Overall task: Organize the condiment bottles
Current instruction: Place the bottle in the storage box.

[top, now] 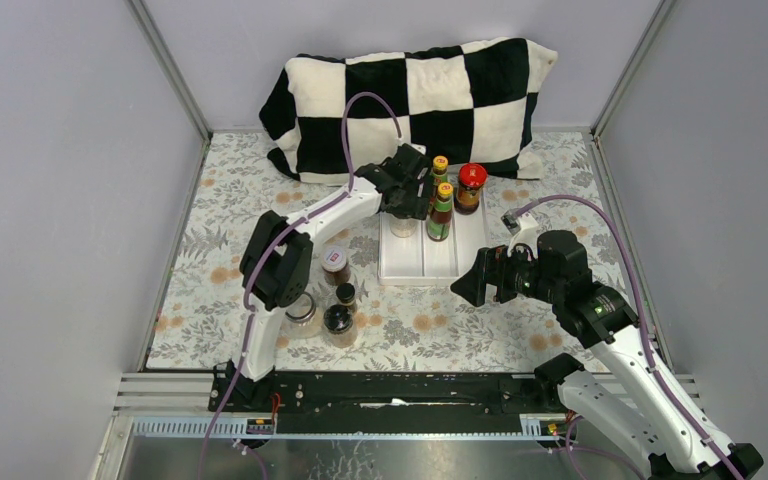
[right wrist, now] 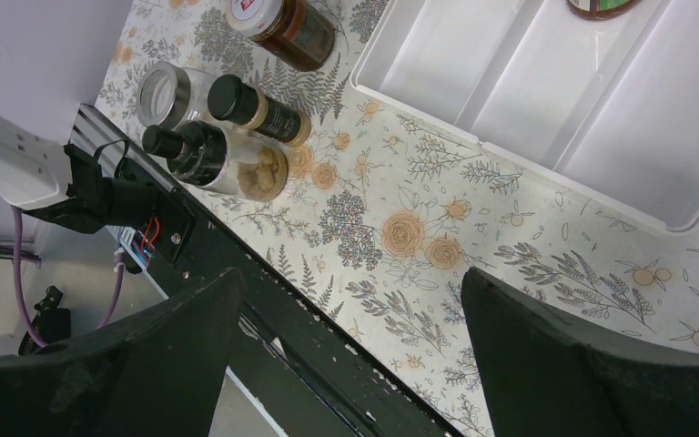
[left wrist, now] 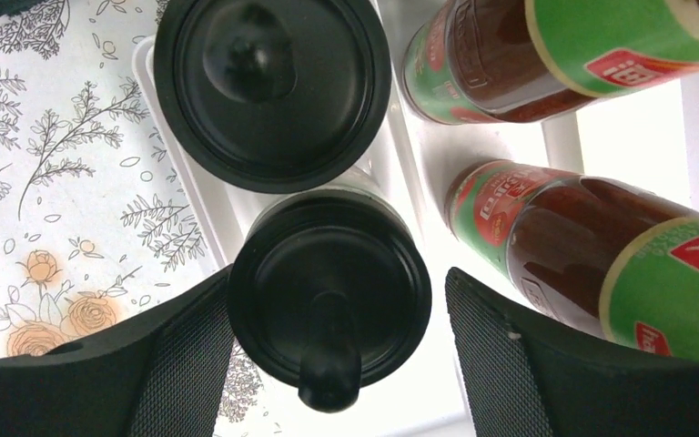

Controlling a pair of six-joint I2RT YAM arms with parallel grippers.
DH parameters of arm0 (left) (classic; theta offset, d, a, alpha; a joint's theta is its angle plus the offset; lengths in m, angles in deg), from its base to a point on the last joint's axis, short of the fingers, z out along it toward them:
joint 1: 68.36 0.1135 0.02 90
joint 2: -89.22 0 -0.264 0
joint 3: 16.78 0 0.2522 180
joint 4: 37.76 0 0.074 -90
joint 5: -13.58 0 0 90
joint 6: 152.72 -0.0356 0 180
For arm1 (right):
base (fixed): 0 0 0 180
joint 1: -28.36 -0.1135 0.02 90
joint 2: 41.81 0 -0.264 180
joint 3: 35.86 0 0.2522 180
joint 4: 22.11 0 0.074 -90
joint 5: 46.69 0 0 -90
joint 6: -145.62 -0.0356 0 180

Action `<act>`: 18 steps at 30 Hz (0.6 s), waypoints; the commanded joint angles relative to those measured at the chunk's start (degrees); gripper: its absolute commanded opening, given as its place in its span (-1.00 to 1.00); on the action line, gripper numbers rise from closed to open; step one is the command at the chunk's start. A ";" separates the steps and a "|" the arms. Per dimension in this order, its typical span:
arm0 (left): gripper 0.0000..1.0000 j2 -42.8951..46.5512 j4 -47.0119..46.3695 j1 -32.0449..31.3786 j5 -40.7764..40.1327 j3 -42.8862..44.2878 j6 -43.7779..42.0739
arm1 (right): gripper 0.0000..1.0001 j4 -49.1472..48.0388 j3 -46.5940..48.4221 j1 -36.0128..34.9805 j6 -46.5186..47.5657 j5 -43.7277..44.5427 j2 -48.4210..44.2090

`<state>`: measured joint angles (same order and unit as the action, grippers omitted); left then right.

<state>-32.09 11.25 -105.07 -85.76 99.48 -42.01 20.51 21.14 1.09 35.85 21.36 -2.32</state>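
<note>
My left gripper (top: 412, 200) (left wrist: 337, 278) hovers over the left lane of the white tray (top: 430, 262) and is open. A black-capped jar (left wrist: 328, 300) stands between its fingers, with a clear gap on the right side. A second black-capped jar (left wrist: 271, 86) stands just behind it. Two yellow-capped sauce bottles (top: 442, 210) (top: 439, 168) fill the middle lane, and a red-lidded jar (top: 471, 187) stands at the back right. My right gripper (top: 470, 283) (right wrist: 350, 300) hangs open and empty by the tray's front right corner.
Left of the tray, on the floral cloth, stand a brown spice jar (top: 336, 264), two black-capped jars (top: 345, 294) (top: 338, 320) and a squat clear glass jar (top: 301, 312). A checkered pillow (top: 410, 100) lies at the back. The black rail (top: 400, 390) runs along the near edge.
</note>
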 commanded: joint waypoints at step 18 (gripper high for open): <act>0.98 30.77 1.01 0.01 2.02 -17.33 2.65 | 0.96 -1.58 0.59 -0.39 0.52 -0.79 0.87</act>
<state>-6.78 13.32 -105.07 -85.80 87.98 -40.83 20.47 21.12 1.09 35.85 21.34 -2.00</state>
